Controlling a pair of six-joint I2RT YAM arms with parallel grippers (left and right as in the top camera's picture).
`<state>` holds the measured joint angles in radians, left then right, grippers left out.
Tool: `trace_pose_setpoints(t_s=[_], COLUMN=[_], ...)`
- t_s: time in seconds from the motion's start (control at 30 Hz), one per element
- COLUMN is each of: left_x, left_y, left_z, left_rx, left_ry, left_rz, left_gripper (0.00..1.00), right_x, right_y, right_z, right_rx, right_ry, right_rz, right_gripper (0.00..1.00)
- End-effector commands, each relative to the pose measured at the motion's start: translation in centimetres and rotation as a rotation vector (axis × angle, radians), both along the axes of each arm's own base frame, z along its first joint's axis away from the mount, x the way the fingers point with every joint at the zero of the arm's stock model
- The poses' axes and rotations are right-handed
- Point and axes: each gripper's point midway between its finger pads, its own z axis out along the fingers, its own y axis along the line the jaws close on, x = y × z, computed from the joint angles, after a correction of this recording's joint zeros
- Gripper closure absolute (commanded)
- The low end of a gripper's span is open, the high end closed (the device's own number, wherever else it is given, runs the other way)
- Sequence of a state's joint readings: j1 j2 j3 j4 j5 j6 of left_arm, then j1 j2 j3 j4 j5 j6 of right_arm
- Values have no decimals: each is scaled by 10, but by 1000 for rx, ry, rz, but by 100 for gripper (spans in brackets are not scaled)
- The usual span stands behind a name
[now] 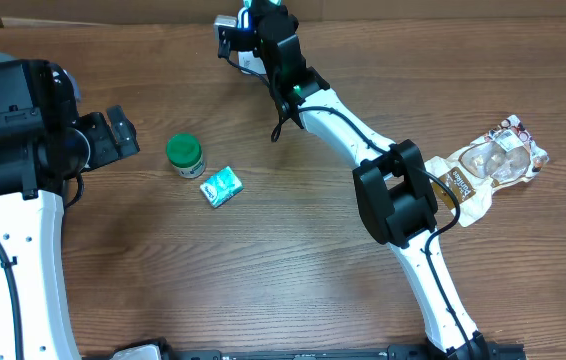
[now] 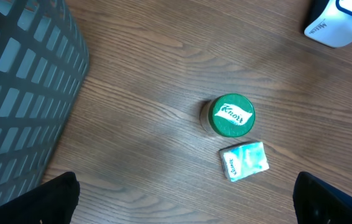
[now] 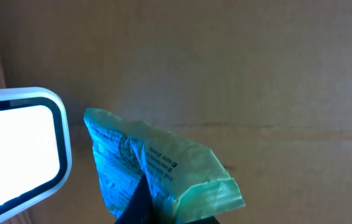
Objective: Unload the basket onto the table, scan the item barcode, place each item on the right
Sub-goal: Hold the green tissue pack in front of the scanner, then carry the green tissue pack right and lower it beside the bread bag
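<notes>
Green packet (image 3: 163, 163), pinched in the right pincer (image 3: 154, 210), hangs beside the scanner (image 3: 15, 149); left pincer (image 2: 188, 200) gapes wide.

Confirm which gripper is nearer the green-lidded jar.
Left. The left gripper hangs open close beside the green-lidded jar; the right gripper is farther off, beside the scanner, shut on a green packet.

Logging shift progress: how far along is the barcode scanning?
Done: the right pincer is shut on a green packet, lifted. In hand: it holds it beside the lit scanner. Left: the green-lidded jar, teal packet and clear bag lie on the table; the left pincer is open, empty.
</notes>
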<state>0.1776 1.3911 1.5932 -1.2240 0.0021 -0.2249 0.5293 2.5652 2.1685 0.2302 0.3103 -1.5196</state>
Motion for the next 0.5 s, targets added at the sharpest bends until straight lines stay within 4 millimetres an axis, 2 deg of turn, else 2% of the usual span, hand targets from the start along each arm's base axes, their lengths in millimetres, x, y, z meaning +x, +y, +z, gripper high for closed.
trace_pose_setpoints(t_s=[0.0,0.17,0.3,0.4,0.47], left_x=[-3,-3,-3,-3,-3], left_y=[3,3,3,3,3], left_z=[8,8,8,8,8], left_rx=[27,27,27,27,27], left_ry=[-20,-20,-20,-20,-20], left_rz=[-8,-8,-8,-8,-8], left_gripper=[0,0,0,0,0], right_x=[-5,-9,-18,-29,-39], right_y=[6,4,-1,-19,-37], right_z=[40,56,76,110,141], right_rx=[37,38,35,208,414], right_ry=[-61,-61,-31,37,87], right_rz=[15,15,15,-18,-57], right_gripper=[96,96,96,96,96])
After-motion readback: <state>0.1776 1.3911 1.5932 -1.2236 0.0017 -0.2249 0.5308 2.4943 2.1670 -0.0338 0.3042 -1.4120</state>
